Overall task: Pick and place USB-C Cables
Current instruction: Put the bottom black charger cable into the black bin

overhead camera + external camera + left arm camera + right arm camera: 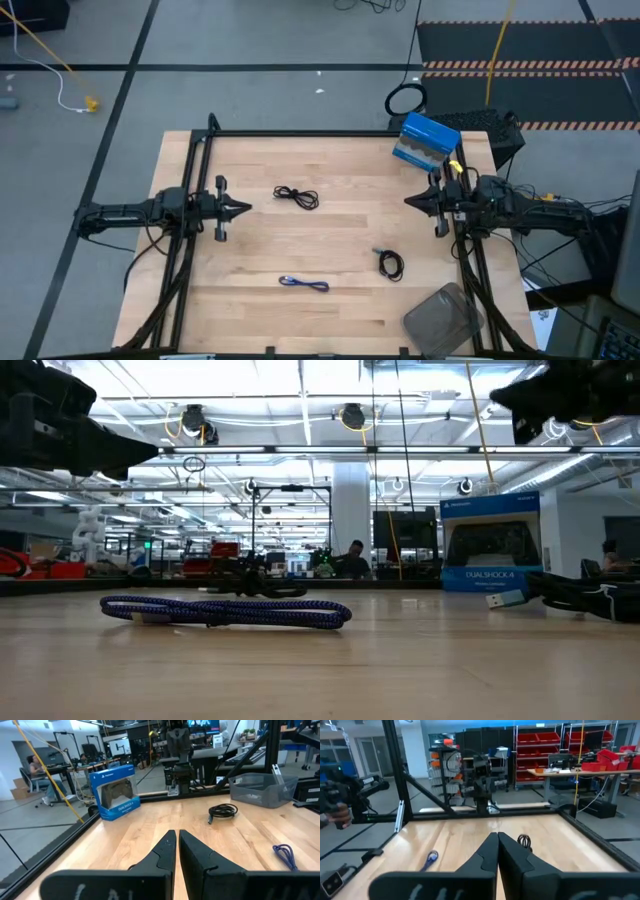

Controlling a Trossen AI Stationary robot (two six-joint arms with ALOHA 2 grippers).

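Note:
Three small cables lie flat on the wooden table. One black cable (296, 197) rests toward the far left of centre and shows in the right wrist view (523, 840). A second black coil (390, 263) lies at the near right, also seen as a black coil (222, 811). The blue-purple cable (305, 284) lies near the front edge, and shows too in the low view (225, 611) and in both wrist views (285, 854) (429, 859). My left gripper (246, 208) hovers shut at the table's left side. My right gripper (408, 200) hovers shut at the right side. Neither touches anything.
A blue controller box (426, 141) stands at the far right corner. A clear grey bin (443, 320) sits at the near right corner. A black metal frame (300, 132) borders the table's far edge and sides. The wood between the two grippers holds only the cables.

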